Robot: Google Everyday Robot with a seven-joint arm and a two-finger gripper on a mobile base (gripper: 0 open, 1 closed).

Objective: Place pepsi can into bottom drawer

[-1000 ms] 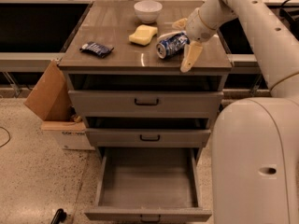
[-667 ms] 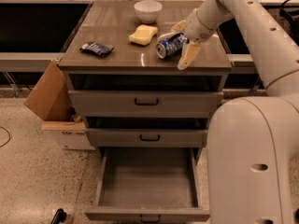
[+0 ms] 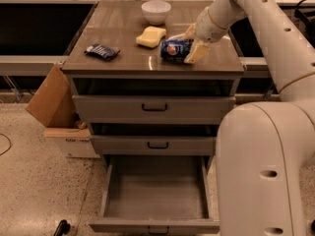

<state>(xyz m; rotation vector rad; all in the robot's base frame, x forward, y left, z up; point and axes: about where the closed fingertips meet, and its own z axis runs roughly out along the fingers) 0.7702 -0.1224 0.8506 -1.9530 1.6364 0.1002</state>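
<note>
– Pepsi can [image 3: 174, 49] lies on its side on the cabinet top [image 3: 123, 63], towards the right front, blue with its round logo facing me.

– How is your arm placed?

– My arm [image 3: 256, 18] comes in from the upper right and slopes down and leftward over the cabinet. The gripper [image 3: 190, 43] sits at the can's right end, low over the wood.

– What else is around?

– On the same brown top: a yellow sponge [image 3: 151, 36] just left of the can and a little behind it, a white bowl [image 3: 156, 11] at the back, and a dark-blue snack packet [image 3: 102, 51] well off to the left. Below are three grey drawers. The top drawer [image 3: 154, 108] and the middle drawer [image 3: 152, 145] are partly open. The bottom drawer [image 3: 154, 226] is pulled out, its grey floor showing. A cardboard box [image 3: 49, 100] leans against the cabinet's left side, on a speckled floor [image 3: 39, 181]. My robot's pale body [image 3: 266, 166] fills the lower right.

– And the jaws?

– They stand a little more than a can's width apart, one finger behind the can and one in front, both closing on it. The can is between them and rests on the cabinet top.
</note>
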